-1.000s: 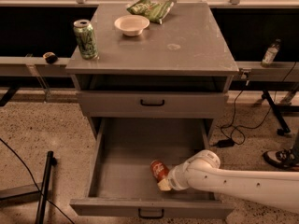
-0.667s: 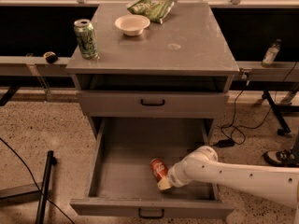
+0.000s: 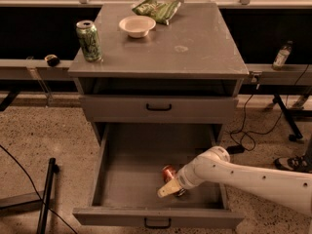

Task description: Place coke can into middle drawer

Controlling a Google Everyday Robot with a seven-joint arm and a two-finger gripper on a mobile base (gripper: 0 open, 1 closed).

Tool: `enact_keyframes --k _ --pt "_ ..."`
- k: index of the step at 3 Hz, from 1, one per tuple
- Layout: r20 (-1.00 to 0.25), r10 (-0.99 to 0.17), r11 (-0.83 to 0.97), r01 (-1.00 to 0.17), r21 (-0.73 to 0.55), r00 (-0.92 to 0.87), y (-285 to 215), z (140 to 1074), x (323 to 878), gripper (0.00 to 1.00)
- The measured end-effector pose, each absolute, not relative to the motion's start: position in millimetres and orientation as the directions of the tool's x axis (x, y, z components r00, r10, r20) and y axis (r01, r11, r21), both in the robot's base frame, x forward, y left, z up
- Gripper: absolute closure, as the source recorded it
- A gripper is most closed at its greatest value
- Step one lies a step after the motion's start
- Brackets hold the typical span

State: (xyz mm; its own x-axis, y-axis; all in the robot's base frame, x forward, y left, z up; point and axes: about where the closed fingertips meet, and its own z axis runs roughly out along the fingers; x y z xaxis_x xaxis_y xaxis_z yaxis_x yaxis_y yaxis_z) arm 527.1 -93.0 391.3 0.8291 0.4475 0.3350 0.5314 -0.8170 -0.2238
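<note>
The coke can (image 3: 168, 172), small and red-orange with a silver end, is low inside the open middle drawer (image 3: 127, 182), right of its centre and near the front. It looks tilted, close to the grey floor. My gripper (image 3: 168, 189) is at the end of the white arm (image 3: 243, 175), which reaches in over the drawer's right side. The gripper is right against the can's near side and hides its lower part. I cannot tell whether the can rests on the floor.
The upper drawer front (image 3: 158, 108) is shut. On the cabinet top stand a green can (image 3: 89, 40), a pale bowl (image 3: 137, 26) and a green snack bag (image 3: 157, 8). A bottle (image 3: 282, 56) is at the right, a black stand (image 3: 46, 194) on the floor at the left, and cables (image 3: 251, 130) at the right.
The arm's elbow has lifted a little and shifted slightly. The can and gripper stay at about the same spot in the drawer.
</note>
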Motion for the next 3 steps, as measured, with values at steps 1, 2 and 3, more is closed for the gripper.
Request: enact_keyframes --k 1,2,3 --pt "0.322 0.499 -0.789 0.575 -0.215 0.805 -86 402 519 0.0" --pt "0.343 0.516 -0.775 0.599 -0.204 0.785 -93 419 509 0.0" --pt "0.417 0.512 -0.774 0.614 -0.156 0.751 -114 443 493 0.0"
